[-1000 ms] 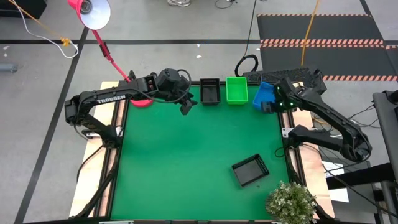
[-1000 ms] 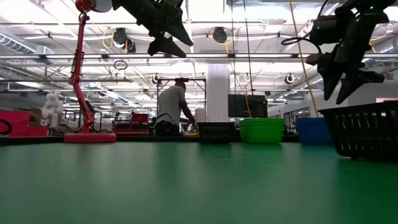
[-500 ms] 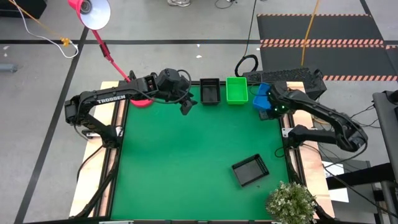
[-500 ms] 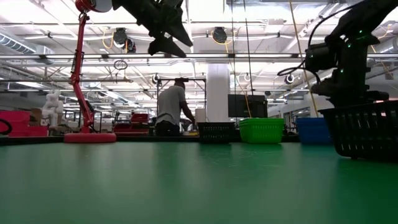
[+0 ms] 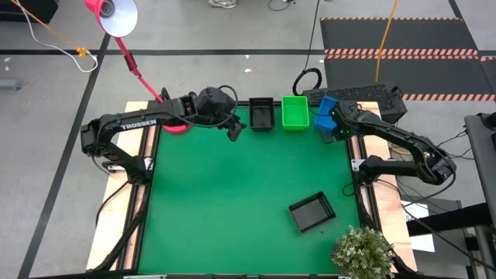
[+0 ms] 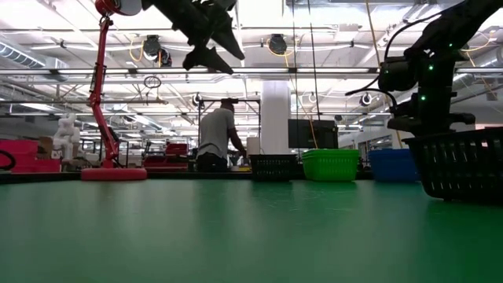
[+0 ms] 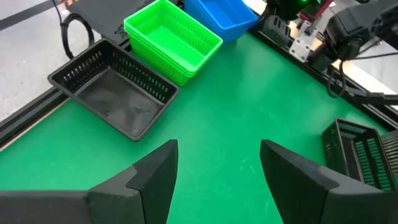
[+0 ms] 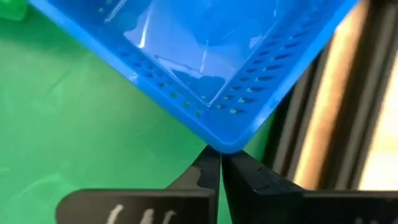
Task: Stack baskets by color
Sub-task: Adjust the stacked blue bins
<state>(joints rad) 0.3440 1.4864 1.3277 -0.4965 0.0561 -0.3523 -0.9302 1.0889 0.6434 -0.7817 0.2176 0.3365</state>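
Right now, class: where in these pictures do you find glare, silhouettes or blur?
Right wrist view: white glare on the blue plastic basket, and the frame beyond it is blurred. Low view: both arms are dark silhouettes against bright ceiling lights. High view: even light, soft shadows on the green table mat.

A large industrial robotics laboratory is shown: exposed ceiling trusses (image 6: 259, 72), a white structural column (image 6: 275, 118), striped hazard floor markings (image 5: 403, 53), and a person (image 6: 218, 137) standing at distant workbenches.

Three basket stacks (image 5: 288, 113) sit side by side along the table's (image 5: 232, 194) far edge. A lone basket (image 5: 311, 211) lies near the front right corner.
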